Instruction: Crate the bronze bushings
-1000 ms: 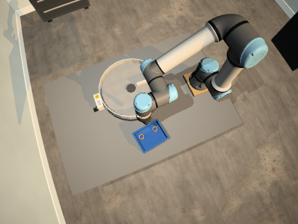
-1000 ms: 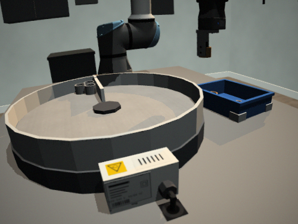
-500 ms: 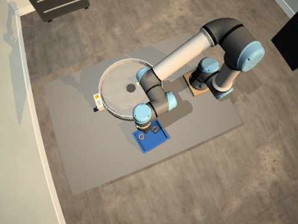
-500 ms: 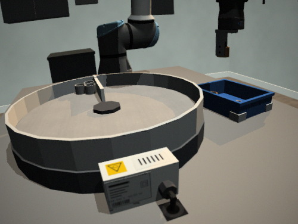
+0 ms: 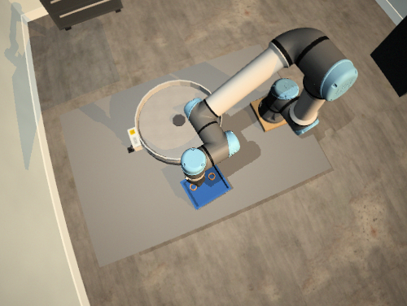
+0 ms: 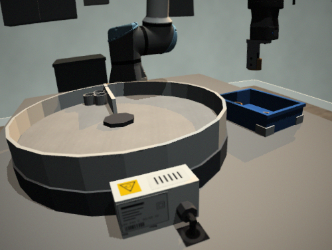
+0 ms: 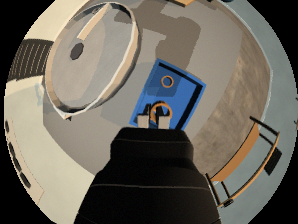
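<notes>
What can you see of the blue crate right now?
The blue crate is a shallow, open-topped rectangular box with grey corner feet, standing on the grey mat beside the turning table, apart from it. Two bronze bushings lie on its floor. The gripper, shut on a third bronze bushing, hangs above it.

Worn brown plank floor [image 5: 285, 252] under grey mat [image 5: 122, 212]; pale wall [image 5: 16, 163] at left; dark cabinet [image 5: 81, 10] at top.
</notes>
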Robot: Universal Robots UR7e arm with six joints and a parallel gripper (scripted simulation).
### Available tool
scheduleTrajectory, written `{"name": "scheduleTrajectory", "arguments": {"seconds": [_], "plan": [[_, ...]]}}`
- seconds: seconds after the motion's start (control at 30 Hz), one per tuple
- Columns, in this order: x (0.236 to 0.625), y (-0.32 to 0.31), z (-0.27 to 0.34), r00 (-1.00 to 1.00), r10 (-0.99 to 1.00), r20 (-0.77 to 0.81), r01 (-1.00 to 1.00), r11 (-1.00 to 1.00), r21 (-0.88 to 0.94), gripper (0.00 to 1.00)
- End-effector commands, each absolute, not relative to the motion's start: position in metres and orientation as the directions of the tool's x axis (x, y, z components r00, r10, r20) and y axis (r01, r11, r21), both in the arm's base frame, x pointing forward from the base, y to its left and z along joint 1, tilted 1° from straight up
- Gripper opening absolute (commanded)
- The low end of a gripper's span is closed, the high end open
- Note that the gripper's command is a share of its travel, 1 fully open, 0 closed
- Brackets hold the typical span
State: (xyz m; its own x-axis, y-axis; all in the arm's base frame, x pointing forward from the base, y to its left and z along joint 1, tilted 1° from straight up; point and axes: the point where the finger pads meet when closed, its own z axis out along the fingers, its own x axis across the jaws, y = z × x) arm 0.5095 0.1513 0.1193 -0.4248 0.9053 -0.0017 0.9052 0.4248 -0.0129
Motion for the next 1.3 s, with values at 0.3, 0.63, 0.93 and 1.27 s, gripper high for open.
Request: {"name": "scheduleTrajectory", "arguments": {"seconds": [0.3, 0.63, 0.93, 1.27], "plan": [[0.51, 0.152, 0.106, -0.424, 0.906, -0.002, 0.906, 0.424, -0.013, 0.0], [0.511, 0.152, 0.078, -0.423, 0.906, -0.002, 0.906, 0.423, -0.014, 0.0], [0.511, 0.153, 0.073, -0.422, 0.906, -0.002, 0.906, 0.422, -0.015, 0.0], [0.512, 0.153, 0.05, -0.421, 0.907, -0.002, 0.907, 0.421, -0.015, 0.0]]}}
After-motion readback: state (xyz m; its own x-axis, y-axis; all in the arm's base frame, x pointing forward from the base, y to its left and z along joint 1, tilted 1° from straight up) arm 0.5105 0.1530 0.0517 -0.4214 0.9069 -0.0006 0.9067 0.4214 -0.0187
